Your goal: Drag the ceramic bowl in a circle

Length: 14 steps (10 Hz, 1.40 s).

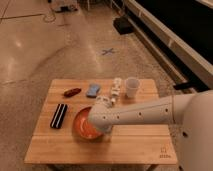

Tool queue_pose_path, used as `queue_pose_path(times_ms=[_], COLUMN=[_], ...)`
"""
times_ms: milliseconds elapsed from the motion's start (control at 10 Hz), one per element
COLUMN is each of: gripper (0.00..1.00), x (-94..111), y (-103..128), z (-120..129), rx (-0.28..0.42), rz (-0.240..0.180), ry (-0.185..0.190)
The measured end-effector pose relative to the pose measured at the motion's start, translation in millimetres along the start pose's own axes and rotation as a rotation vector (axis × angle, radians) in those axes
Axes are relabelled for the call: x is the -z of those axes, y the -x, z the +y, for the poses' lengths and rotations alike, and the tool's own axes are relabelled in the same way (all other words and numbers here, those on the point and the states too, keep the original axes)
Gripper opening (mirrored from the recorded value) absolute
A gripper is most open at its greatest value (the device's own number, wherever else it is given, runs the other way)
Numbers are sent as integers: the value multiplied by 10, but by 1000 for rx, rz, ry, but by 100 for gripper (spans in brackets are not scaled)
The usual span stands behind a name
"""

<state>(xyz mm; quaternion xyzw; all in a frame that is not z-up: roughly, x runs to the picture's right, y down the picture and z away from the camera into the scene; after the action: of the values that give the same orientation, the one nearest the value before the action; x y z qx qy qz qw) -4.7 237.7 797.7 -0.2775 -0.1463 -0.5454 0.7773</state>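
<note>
The ceramic bowl (83, 125) is wide, shallow and glossy orange-red. It sits on the wooden table (135, 144), left of centre. My white arm reaches in from the right, and the gripper (101, 124) is down at the bowl's right rim. The arm's bulk covers the rim there and hides where the gripper meets the bowl.
A black rectangular object (59, 115) lies left of the bowl. Behind the bowl are a reddish-brown item (72, 92), a blue packet (93, 90), a small white bottle (116, 90) and a whitish cup (131, 86). Polished floor surrounds the table.
</note>
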Motion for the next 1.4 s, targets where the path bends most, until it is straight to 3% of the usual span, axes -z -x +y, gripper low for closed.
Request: queue_pose_path(times_ms=[200,800,1400], gripper=[13,13,13], x=[4,60,45], y=[-1,-55,-254], z=[27,-560,-435], rx=[10,58,80], rz=[4,26,13], ry=[10,7,13])
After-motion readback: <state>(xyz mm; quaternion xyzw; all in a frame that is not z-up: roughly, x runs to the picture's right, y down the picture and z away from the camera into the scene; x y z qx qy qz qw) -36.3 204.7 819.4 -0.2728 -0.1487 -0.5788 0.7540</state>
